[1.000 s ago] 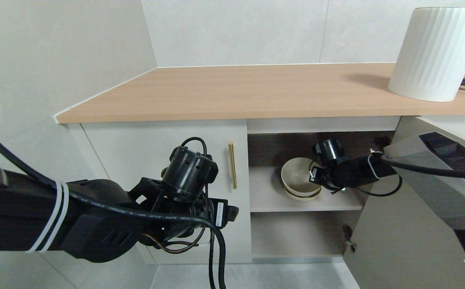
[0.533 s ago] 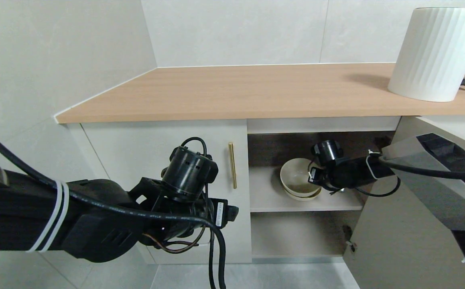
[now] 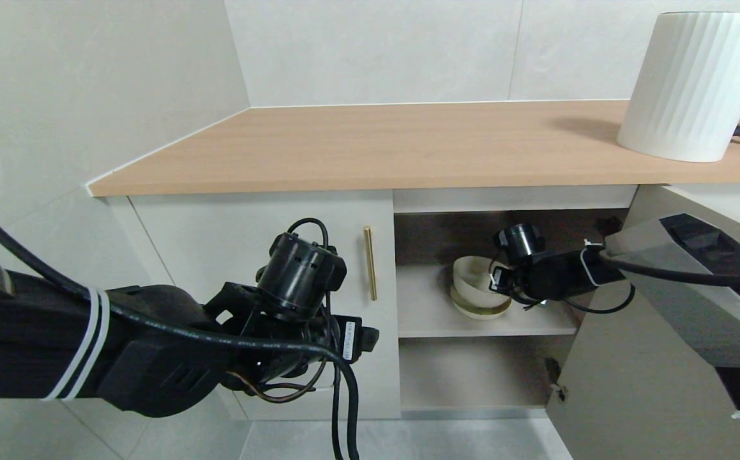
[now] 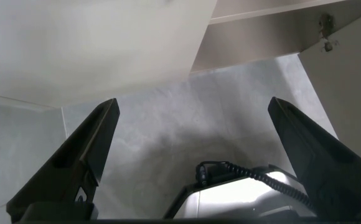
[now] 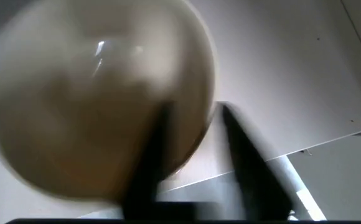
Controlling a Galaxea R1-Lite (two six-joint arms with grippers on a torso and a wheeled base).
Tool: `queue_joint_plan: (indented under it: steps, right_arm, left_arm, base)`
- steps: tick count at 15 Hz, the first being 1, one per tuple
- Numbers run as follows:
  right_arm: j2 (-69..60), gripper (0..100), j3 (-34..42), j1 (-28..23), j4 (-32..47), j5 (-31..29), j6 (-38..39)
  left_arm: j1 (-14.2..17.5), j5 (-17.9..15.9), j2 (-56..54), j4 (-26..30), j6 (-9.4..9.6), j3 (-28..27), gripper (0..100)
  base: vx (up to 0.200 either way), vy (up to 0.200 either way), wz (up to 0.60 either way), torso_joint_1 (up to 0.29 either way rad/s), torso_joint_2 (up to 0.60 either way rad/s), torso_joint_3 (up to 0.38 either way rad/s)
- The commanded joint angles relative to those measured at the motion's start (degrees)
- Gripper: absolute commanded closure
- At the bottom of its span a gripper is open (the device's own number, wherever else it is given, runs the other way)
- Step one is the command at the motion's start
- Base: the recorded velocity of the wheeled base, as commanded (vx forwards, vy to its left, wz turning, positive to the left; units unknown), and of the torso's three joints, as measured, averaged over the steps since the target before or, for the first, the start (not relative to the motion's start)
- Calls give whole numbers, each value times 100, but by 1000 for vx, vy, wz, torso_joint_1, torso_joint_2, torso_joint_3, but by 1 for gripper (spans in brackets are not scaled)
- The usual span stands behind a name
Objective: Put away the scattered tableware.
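The bowl (image 3: 472, 281) sits inside the open cabinet on the upper shelf (image 3: 427, 313). It is tipped up on edge, with its hollow facing the right side of the cabinet, over a second dish (image 3: 479, 311) that lies flat on the shelf beneath it. Farthest left, the left gripper (image 4: 192, 106) hangs low in front of the closed cabinet door (image 3: 248, 243), its fingers spread wide apart with nothing between them and the floor below. Just right of that door's brass handle (image 3: 370, 262) is the open compartment. There the right gripper (image 3: 497, 279) reaches in from the right and is letting go of the bowl's rim, one finger inside the hollow and one outside. The open door (image 3: 631, 383) swings out below that arm. On the wooden countertop (image 3: 408, 147) at far right stands a white ribbed container (image 3: 689, 83).
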Motion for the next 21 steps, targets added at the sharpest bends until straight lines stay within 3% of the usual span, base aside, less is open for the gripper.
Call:
queue_joint_plan:
  steps: [1,4,8,14,16,19,21]
  right_arm:
    - [-11,0,9,3,-2,3,3]
    - [-204,0,167,99,7,3,12]
    - [-1136,0,1266,416,68,39,-6]
    - [-3421,0,3779,838,-143,311,-472]
    - [-4107,0,4984,855,-670,610,-990]
    - [-4581,0,5625,864,-934,663,-1069]
    - [-5328,0,6135,864,-934,1058,-1087]
  left_arm:
    - [4,2,5,-2,-3,2,0]
    - [48,2,14,-2,-3,2,0]
    - [110,2,-39,16,6,-6,0]
    - [154,37,-970,33,50,644,0]
    - [154,46,-1164,24,50,952,0]
    - [180,-7,-1463,33,15,1180,0]
    - [189,-280,-2051,323,41,1373,0]
  base:
    - [0,0,0,0,0,0]
    - [0,0,0,0,0,0]
    - [0,0,0,0,0,0]
    - [0,0,0,0,0,0]
    - [0,0,0,0,0,0]
    - [0,0,0,0,0,0]
    - [0,0,0,0,0,0]
